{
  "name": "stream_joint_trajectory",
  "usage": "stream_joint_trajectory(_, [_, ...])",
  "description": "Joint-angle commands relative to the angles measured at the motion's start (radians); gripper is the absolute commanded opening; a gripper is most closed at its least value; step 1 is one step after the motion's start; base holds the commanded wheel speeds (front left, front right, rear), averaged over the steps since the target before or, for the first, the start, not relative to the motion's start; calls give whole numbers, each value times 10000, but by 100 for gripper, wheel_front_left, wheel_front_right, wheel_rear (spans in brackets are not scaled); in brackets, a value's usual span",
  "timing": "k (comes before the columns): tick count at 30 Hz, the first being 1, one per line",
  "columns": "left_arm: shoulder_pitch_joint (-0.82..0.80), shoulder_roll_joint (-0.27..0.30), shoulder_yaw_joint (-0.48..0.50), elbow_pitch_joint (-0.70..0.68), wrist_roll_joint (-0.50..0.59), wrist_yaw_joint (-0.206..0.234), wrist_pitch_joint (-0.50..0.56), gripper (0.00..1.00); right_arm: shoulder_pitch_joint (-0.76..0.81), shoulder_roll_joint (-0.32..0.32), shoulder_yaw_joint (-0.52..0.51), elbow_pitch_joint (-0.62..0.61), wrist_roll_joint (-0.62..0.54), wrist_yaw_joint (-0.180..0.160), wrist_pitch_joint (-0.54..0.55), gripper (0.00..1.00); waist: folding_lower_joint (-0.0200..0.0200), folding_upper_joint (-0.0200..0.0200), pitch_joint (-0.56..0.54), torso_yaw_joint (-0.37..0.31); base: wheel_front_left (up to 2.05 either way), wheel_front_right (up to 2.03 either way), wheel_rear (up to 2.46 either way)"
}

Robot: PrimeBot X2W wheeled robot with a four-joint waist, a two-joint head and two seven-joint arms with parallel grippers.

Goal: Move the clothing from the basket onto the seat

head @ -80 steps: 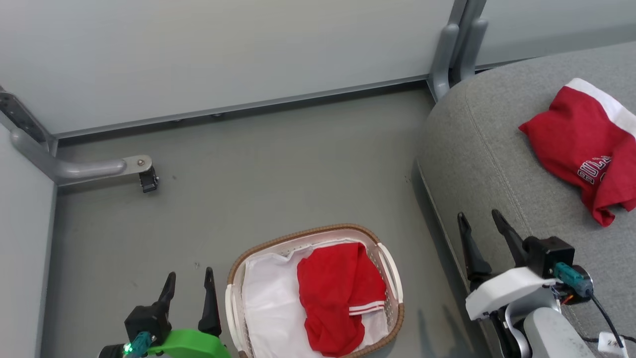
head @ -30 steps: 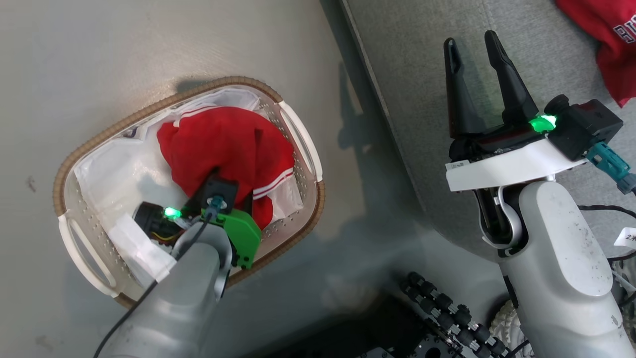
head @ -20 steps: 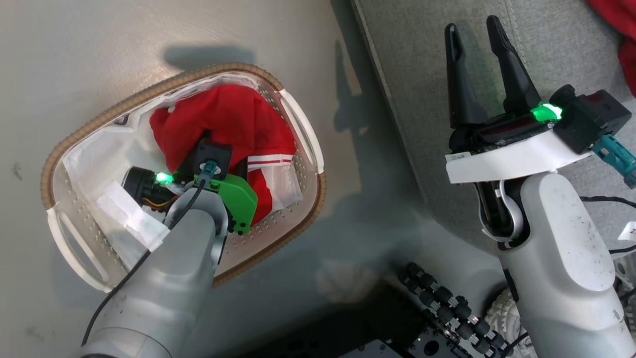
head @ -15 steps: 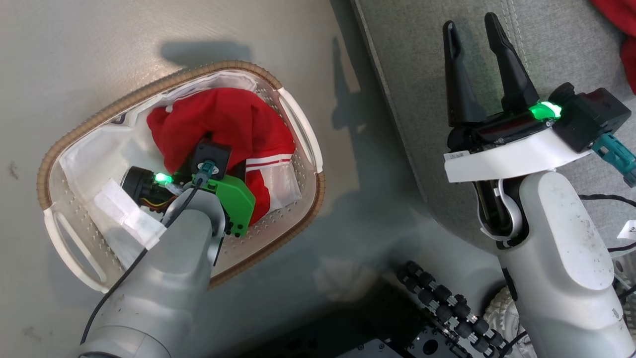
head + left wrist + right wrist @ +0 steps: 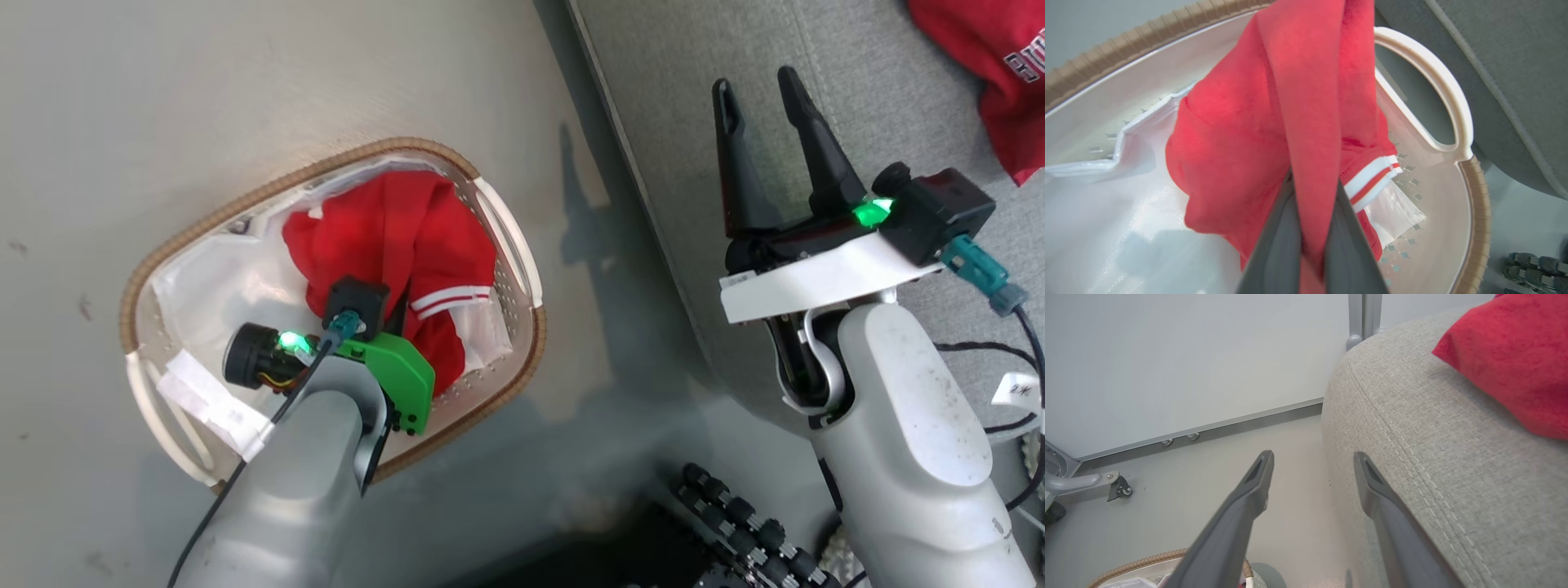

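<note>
Gripping a soft, floppy clothing [image 5: 1229, 134] fold between the fingers of the left end effector [image 5: 1313, 183]; light, drapey, best grabbed bunched.

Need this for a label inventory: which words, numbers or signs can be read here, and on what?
"BU", white-outlined letters cut off at the picture's edge: red garment on the seat.
Perhaps "2K", blurred: paper tag at the head view's right edge.
Sticker below the right gripper: too small to read.
</note>
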Motion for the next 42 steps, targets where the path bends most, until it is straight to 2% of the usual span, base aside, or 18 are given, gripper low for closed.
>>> stream_joint_trajectory(1, [331, 51, 74, -230, -46, -80, 11, 0, 171, -34, 14, 85, -169, -14, -42, 100, -1, -1, -780, 484, 0, 0, 0])
stream_joint_trajectory(6, [1096, 47, 281, -1135, -100, -195, 10, 0, 552, -37, 25, 328, -503, -14, -42, 100, -1, -1, -1691, 983, 0, 0, 0])
stream_joint_trajectory(8, [1395, 45, 389, -1499, -71, -79, 10, 0, 750, -41, 57, 453, -566, -14, -42, 100, -1, -1, -2080, 1173, 0, 0, 0])
stream_joint_trajectory(21, [3533, 42, 952, -3993, -198, -98, 4, 0, 2525, -139, -53, 1224, -943, -14, -42, 100, -1, -1, -4747, 2320, 0, 0, 0])
stream_joint_trajectory(32, [3926, 45, 1532, -6213, -87, -283, 4, 0, 3614, -130, 89, 1642, -1094, -14, -42, 100, -1, -1, -6111, 2842, 0, 0, 0])
stream_joint_trajectory(42, [3724, 45, 1426, -8071, -377, -279, 4, 0, 4308, -84, 264, 1900, -1100, -14, -42, 100, -1, -1, -7034, 3049, 0, 0, 0])
